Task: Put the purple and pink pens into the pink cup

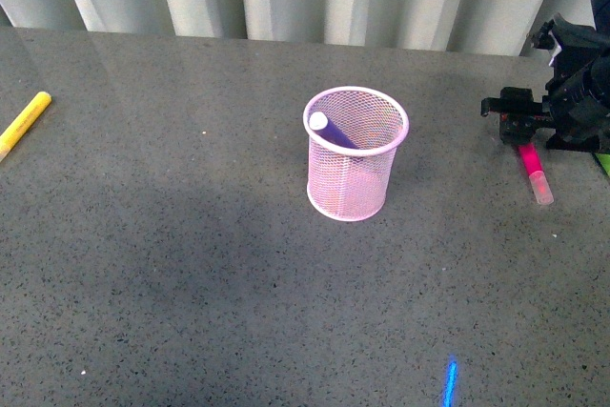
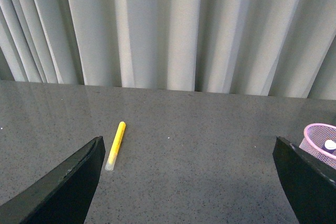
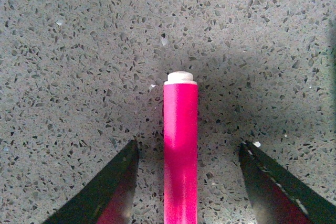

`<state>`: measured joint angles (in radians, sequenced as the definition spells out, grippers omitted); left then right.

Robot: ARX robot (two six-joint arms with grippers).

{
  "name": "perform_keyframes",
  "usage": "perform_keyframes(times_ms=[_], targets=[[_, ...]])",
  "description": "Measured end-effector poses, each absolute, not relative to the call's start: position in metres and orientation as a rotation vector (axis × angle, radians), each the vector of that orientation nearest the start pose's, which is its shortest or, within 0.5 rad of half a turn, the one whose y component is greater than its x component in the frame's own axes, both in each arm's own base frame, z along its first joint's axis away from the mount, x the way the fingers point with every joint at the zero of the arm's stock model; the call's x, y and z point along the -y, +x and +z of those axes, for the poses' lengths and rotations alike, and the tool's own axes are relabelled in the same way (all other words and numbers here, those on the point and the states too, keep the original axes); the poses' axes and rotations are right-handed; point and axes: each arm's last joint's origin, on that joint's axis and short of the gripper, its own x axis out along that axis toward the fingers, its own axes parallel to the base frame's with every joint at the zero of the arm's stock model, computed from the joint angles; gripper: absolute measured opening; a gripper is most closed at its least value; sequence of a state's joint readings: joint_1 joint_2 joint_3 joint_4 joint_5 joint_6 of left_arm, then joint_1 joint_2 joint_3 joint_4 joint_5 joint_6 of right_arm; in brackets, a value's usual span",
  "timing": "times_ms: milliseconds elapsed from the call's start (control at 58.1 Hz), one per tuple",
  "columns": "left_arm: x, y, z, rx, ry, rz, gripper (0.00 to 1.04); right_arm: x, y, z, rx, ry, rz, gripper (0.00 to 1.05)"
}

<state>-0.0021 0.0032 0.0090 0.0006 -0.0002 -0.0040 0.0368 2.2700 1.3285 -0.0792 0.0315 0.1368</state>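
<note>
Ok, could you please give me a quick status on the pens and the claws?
Left claw open, empty. Right claw open, straddling pink pen on table. Purple pen already in pink cup. Nothing in the way.

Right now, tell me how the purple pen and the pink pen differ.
Place: the purple pen leans inside the pink cup; the pink pen lies flat on the table.
Colour: the purple pen is dark purple, the pink pen hot pink.
Handling: the open right pincer straddles the pink pen without touching it; no pincer is at the purple pen.
Both have a pale end.
</note>
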Motion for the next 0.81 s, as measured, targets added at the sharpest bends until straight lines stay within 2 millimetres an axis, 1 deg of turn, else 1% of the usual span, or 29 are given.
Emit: perform_keyframes(times_ms=[103, 206, 241, 361, 430, 516, 602, 653, 671, 688, 722, 808], targets=[[0.0, 0.097, 0.166, 0.006, -0.004, -0.002, 0.98, -0.015, 0.433, 0.06, -1.021, 0.091, -0.06, 0.35], [0.0, 0.097, 0.166, 0.006, -0.004, -0.002, 0.98, -0.016, 0.434, 0.061, -1.0, 0.104, -0.038, 0.15], [0.0, 0.097, 0.166, 0.006, -0.004, -0.002, 0.98, -0.016, 0.434, 0.06, -0.982, 0.106, -0.035, 0.12], [0.0, 0.097, 0.166, 0.006, -0.004, -0.002, 0.98, -0.015, 0.428, 0.059, -0.913, 0.093, -0.072, 0.12], [0.0, 0.097, 0.166, 0.006, -0.004, -0.002, 0.98, -0.017, 0.422, 0.064, -0.827, 0.046, -0.09, 0.12], [0.0, 0.097, 0.166, 0.006, -0.004, -0.002, 0.98, -0.025, 0.416, 0.08, -0.661, -0.014, -0.051, 0.12], [0.0, 0.097, 0.166, 0.006, -0.004, -0.002, 0.98, -0.033, 0.413, 0.097, -0.544, -0.025, -0.01, 0.12], [0.0, 0.097, 0.166, 0.006, -0.004, -0.002, 0.98, -0.044, 0.411, 0.113, -0.433, -0.053, 0.03, 0.12], [0.0, 0.097, 0.166, 0.006, -0.004, -0.002, 0.98, -0.047, 0.411, 0.115, -0.422, -0.056, 0.038, 0.12], [0.0, 0.097, 0.166, 0.006, -0.004, -0.002, 0.98, -0.052, 0.41, 0.123, -0.37, -0.062, 0.063, 0.12], [0.0, 0.097, 0.166, 0.006, -0.004, -0.002, 0.98, -0.061, 0.407, 0.132, -0.314, -0.069, 0.097, 0.12], [0.0, 0.097, 0.166, 0.006, -0.004, -0.002, 0.98, -0.085, 0.4, 0.149, -0.2, -0.099, 0.173, 0.12]])
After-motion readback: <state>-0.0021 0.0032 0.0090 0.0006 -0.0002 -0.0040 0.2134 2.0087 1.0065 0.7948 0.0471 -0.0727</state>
